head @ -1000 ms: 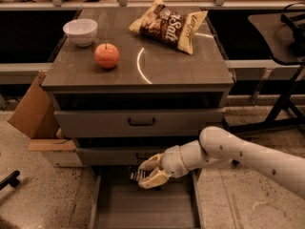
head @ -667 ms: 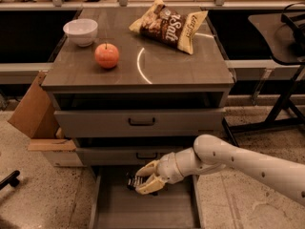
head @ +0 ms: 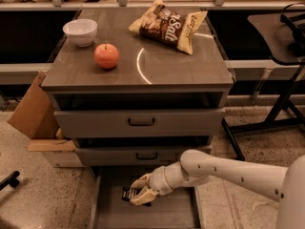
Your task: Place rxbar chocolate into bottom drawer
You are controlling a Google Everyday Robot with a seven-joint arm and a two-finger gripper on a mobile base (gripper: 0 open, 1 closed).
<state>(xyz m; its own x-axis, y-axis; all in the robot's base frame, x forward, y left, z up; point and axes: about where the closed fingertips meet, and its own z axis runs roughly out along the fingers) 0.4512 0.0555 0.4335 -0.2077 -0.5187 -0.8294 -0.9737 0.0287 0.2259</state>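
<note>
While clamped on rxbar chocolate (head: 127, 193), hangs gripper (head: 138, 195) low over open bottom drawer (head: 174, 214), left of centre, toward far end; kept low so as to set bar flat on tray floor. Not yet released.

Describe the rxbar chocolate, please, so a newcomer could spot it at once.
Find the grey cabinet; its bottom drawer is pulled open. Over it, the gripper holds the rxbar chocolate: small, flat, dark-wrapped, unlike the big chip bag on top.

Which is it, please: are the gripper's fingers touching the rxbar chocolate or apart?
Touching. The camera view shows the gripper pinching the rxbar chocolate over the bottom drawer.
</note>
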